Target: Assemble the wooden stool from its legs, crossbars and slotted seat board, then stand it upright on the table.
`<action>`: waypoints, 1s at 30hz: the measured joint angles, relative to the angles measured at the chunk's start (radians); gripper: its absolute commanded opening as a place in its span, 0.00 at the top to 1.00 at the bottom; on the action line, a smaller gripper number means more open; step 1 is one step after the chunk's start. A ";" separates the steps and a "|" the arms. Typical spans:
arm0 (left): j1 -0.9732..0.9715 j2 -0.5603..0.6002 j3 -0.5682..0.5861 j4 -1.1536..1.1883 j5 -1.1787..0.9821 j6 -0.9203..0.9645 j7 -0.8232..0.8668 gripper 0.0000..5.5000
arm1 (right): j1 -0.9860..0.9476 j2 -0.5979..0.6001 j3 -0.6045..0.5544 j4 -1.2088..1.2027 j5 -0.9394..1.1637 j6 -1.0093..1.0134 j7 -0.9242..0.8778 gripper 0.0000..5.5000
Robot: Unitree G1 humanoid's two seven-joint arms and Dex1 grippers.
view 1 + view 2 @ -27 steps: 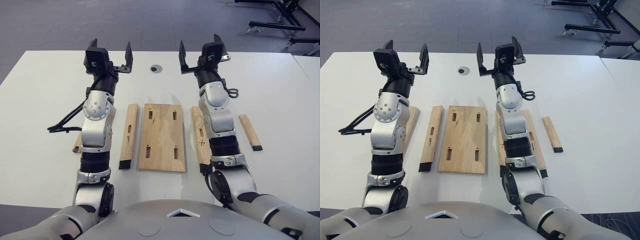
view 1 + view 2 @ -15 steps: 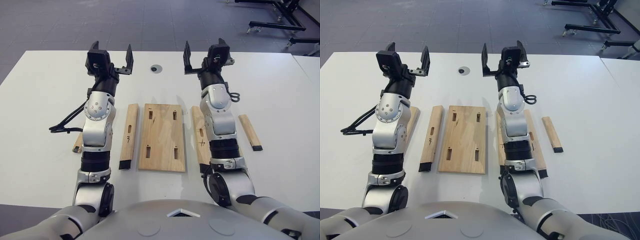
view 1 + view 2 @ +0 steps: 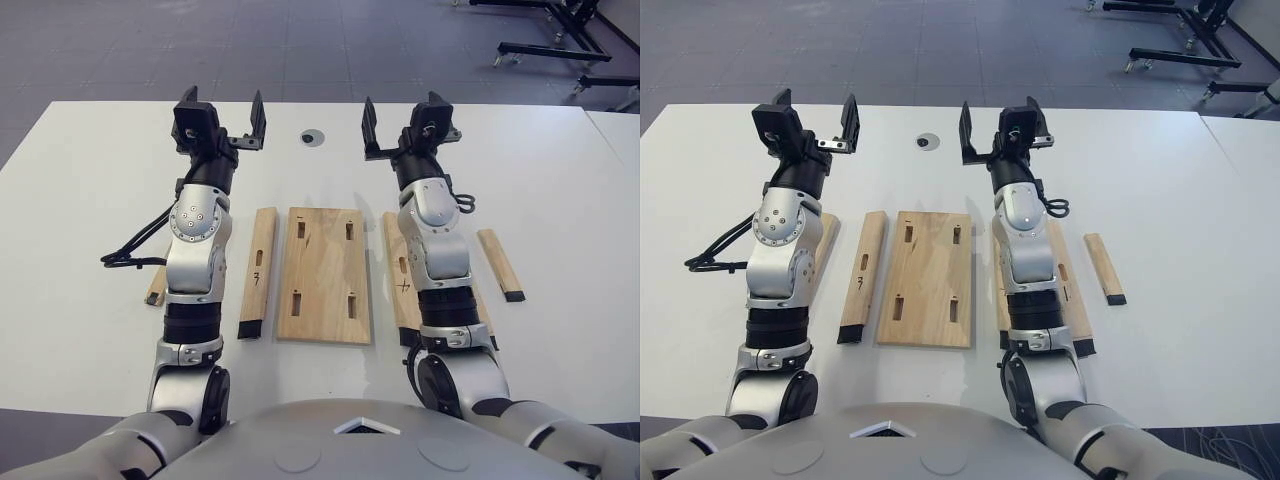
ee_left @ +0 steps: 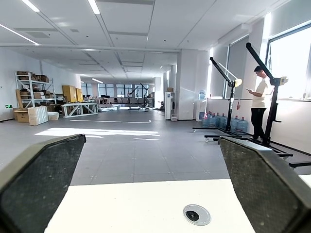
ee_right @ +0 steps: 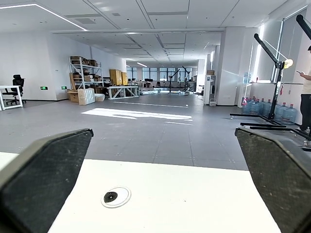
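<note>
- Worktop (image 3: 90,200): white, flat, carries every part. All parts lie loose, so I judge assembly not yet begun and the step in hand to be the first pick.
- Slotted seat board (image 3: 323,275): flat at centre between my 2 arms, 4 slots facing up. Best left where it lies as the base. Bring legs to it rather than lift it.
- Left leg (image 3: 257,270): long strip just beside the board's left edge, dark foot nearest me, 1 slot on its face. It looks the easiest first pick, since nothing covers it.
- Right leg (image 3: 399,272): just beside the board's right edge, partly under my right forearm. I cannot tell whether 1 piece or 2 lie there.
- Outer piece (image 3: 155,288): mostly hidden under my left forearm, kind not clear.
- Crossbar (image 3: 499,263): short strip well right of the board, dark end nearest me.
- Left hand (image 3: 222,108): fingers spread wide, holding nothing, poised over the far worktop beyond the parts.
- Right hand (image 3: 400,110): likewise spread wide and empty, beyond the parts.
- Handling note: draw a hand back over the chosen strip, turn the fingers across its narrow width, grip near mid-length clear of the slot, and lift level so the neighbouring board is not nudged.
- Grommet (image 3: 313,136): small round fitting between the 2 hands, not a part.
</note>
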 measured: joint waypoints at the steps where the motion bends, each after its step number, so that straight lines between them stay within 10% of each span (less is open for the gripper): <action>1: 0.000 0.000 0.000 0.000 0.000 0.000 -0.001 0.09 | 0.000 0.000 0.001 0.000 0.000 0.000 0.000 0.02; 17: 0.000 0.004 -0.013 0.000 0.031 -0.010 0.006 0.09 | 0.017 -0.016 -0.006 -0.050 0.020 0.049 0.024 0.02; 30: 0.211 -0.010 -0.030 -0.251 0.087 0.058 0.070 0.09 | 0.352 -0.402 -0.312 -0.334 0.228 0.436 0.322 0.02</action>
